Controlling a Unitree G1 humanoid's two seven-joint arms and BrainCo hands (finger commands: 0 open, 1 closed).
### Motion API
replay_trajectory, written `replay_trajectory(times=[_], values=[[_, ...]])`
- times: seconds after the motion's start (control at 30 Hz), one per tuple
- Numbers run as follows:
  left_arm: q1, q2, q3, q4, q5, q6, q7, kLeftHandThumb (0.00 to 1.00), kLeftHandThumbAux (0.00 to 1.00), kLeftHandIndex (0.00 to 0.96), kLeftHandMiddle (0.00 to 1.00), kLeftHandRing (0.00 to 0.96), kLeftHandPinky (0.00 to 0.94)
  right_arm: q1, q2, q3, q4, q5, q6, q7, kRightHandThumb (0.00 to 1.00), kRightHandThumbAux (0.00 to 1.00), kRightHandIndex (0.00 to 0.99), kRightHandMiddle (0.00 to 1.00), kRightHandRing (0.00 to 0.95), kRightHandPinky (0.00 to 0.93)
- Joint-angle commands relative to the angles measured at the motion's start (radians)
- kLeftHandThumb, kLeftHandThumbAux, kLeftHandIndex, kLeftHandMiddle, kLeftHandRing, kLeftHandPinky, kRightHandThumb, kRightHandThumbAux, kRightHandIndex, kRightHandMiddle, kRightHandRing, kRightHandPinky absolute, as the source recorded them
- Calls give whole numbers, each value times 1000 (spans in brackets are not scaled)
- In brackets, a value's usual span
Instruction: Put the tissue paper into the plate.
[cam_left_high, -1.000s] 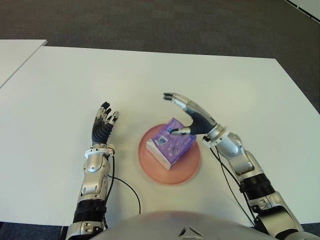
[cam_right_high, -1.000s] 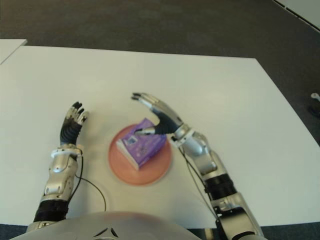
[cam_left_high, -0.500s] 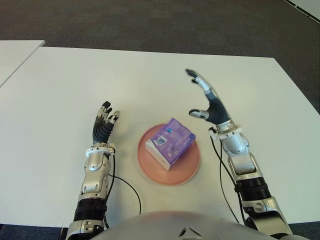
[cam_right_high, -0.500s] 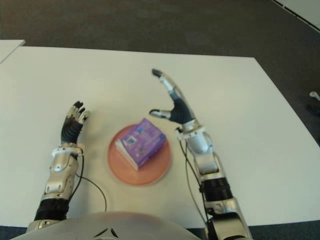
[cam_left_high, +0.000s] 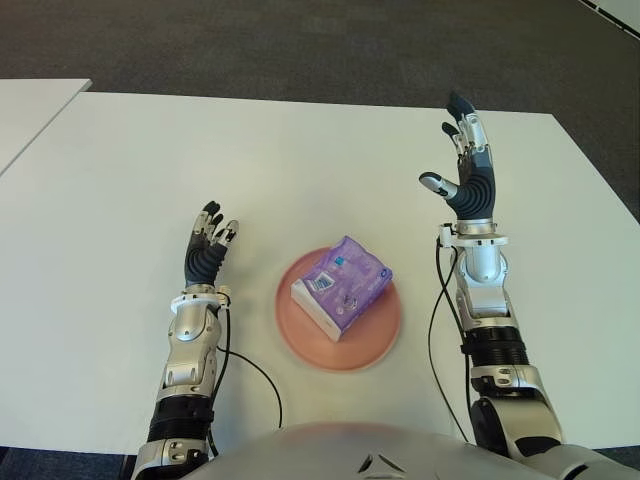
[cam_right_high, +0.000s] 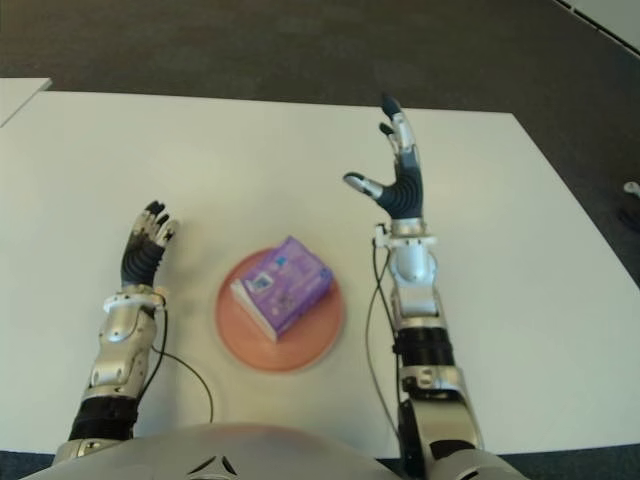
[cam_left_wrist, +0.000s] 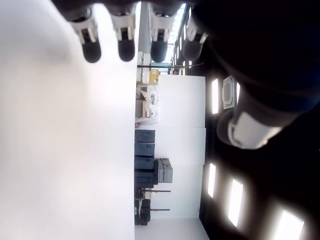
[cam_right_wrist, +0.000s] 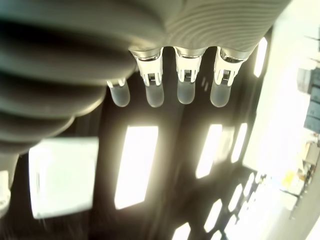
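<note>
So the right hand (cam_left_high: 468, 175) has let go and swung up and off to the right since a second ago, fingers spread and holding nothing, and the tissue paper (cam_left_high: 341, 286) now sits on the plate (cam_left_high: 375, 345). Left hand (cam_left_high: 208, 252) is relaxed and empty, left of the plate. Only real risk I see is an arm clipping the pack on the way back; its long axis runs diagonally, near-left to far-right, one end near the rim.
</note>
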Motion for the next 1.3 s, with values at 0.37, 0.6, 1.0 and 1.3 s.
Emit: replay_trajectory(times=[0.37, 0.6, 1.0, 1.3], values=[[21, 7, -1, -7, -11, 19, -23, 0, 564, 0, 1, 0, 0, 139, 128, -69, 127, -14, -53, -149, 1, 546, 0, 0, 0, 0], [25, 9, -1, -12, -8, 21, -25, 0, 564, 0, 5, 0, 0, 137, 131, -71, 163, -23, -96, -163, 0, 542, 0, 0, 0, 0], [38, 8, -5, -33, -8, 15, -36, 0, 572, 0, 6, 0, 0, 181, 186, -28, 219, -64, -20, -186, 0, 564, 0, 0, 0, 0], [43, 6, -5, -46, -15, 38, -38, 0, 575, 0, 9, 0, 0, 186, 187, -23, 208, -70, -9, -196, 0, 575, 0, 0, 0, 0]])
